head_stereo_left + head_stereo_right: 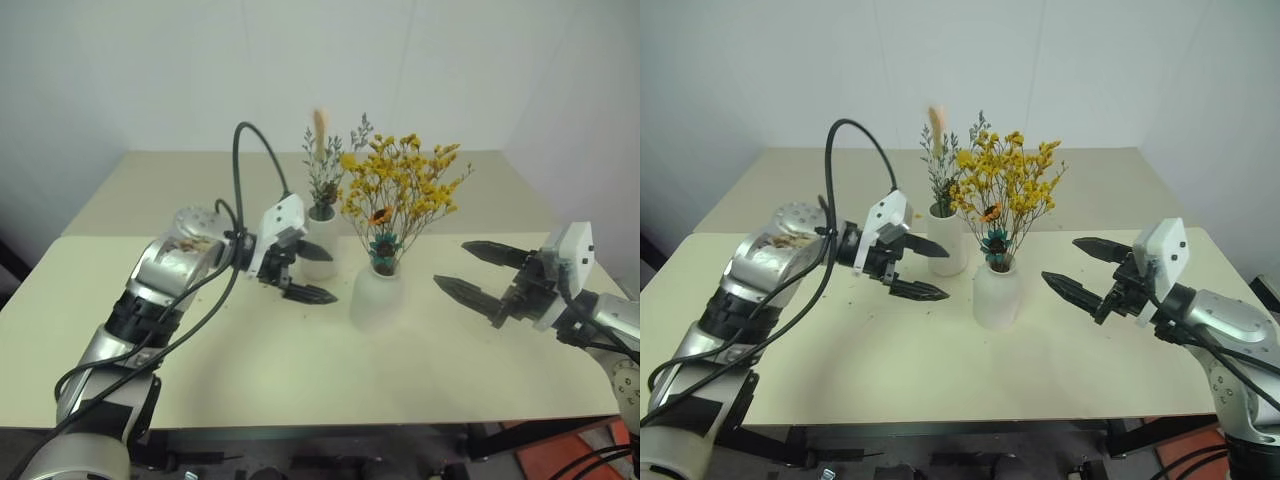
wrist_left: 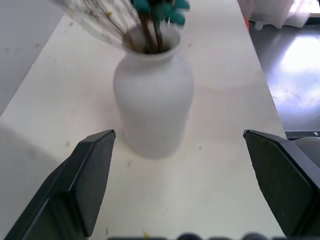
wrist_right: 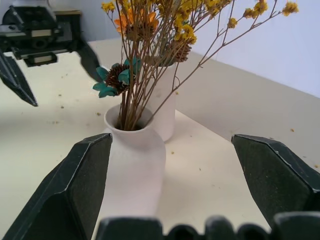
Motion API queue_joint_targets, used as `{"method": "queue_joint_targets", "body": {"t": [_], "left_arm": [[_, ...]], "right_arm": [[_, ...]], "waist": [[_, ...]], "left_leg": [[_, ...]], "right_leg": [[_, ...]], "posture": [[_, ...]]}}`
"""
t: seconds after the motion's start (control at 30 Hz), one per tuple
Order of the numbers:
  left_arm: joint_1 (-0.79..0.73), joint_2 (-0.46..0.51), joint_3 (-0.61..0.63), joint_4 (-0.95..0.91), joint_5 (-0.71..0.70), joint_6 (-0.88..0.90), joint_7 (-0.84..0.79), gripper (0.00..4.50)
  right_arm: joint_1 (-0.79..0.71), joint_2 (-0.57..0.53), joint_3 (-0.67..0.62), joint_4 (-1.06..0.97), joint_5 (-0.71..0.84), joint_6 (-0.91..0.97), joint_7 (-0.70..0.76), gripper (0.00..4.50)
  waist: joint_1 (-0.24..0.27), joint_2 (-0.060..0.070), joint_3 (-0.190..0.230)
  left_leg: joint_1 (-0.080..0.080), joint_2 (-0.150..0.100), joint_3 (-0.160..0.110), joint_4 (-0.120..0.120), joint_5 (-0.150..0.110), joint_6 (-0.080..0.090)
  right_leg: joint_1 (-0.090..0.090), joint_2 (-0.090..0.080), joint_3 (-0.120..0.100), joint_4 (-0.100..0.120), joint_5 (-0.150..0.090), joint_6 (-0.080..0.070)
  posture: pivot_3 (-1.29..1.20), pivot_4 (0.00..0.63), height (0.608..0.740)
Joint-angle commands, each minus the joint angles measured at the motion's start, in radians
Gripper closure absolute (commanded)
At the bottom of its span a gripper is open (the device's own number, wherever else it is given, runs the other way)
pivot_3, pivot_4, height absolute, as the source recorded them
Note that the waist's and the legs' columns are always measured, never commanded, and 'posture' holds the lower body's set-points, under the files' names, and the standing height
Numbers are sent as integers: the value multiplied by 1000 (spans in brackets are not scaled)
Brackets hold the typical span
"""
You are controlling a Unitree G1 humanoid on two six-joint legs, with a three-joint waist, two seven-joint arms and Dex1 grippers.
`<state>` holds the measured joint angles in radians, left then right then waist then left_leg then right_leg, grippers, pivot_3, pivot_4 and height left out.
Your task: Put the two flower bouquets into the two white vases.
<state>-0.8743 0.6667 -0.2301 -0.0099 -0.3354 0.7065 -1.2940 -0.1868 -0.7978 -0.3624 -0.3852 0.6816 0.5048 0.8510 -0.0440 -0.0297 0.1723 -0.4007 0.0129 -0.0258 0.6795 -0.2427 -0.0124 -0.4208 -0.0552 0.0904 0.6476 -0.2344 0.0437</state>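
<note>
- Both tools sit nearest the camera, fingers spread, nothing between them: left tool just left of the vases, right tool off to their right, each clear of the vases.
- Left tool points across toward the dome vase; right tool points back toward it from the other side.
- Desk: pale cream top, lightly speckled with small crumbs around the vases, second matching section butted on behind.
- Yellow-orange bouquet: big bunch, stems vertical in the dome vase mouth, heads fanning up and outward; teal bits and an orange flower low in the bunch.
- Dome vase: white, upright, near desk centre, the closer of the two.
- Tall cylinder vase: white, upright, just behind and left of the dome vase; can't tell if they touch.
- Grey-green bouquet: sparse, standing straight up in the cylinder vase, peach plume at the top.
- Room: plain white walls behind the desk, corner at the right; dark floor and something red-orange below the right edge.
</note>
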Motion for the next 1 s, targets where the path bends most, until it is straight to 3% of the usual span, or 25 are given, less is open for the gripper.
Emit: {"method": "queue_joint_targets", "body": {"t": [0.03,0.27,0.5,0.77,1.0], "left_arm": [[76,63,117,-106,-51,28,39,0],[287,164,340,-151,-137,-68,35,0],[486,211,536,-244,-262,-39,60,0],[574,221,589,-311,-335,-7,132,0],[567,218,544,-318,-350,-15,168,0]], "right_arm": [[11,-59,-57,25,17,2,60,25],[47,-135,-84,95,-2,-7,129,25],[67,-172,-104,111,-3,5,155,25],[43,-183,-120,95,35,46,144,25],[52,-190,-144,74,51,92,139,25]], "waist": [[1,0,0],[1,0,0],[1,0,0],[4,0,0],[3,0,0]], "left_leg": [[0,0,0,0,0,0],[0,0,0,0,0,0],[0,1,1,-1,0,0],[1,1,1,0,0,0],[2,1,1,0,0,0]], "right_leg": [[0,0,0,0,0,0],[0,0,0,0,0,0],[0,0,0,-1,0,0],[1,0,0,-1,0,0],[1,0,0,-1,0,0]], "posture": [[0,150,740],[0,150,740],[0,150,740],[0,150,740],[0,150,740]]}}
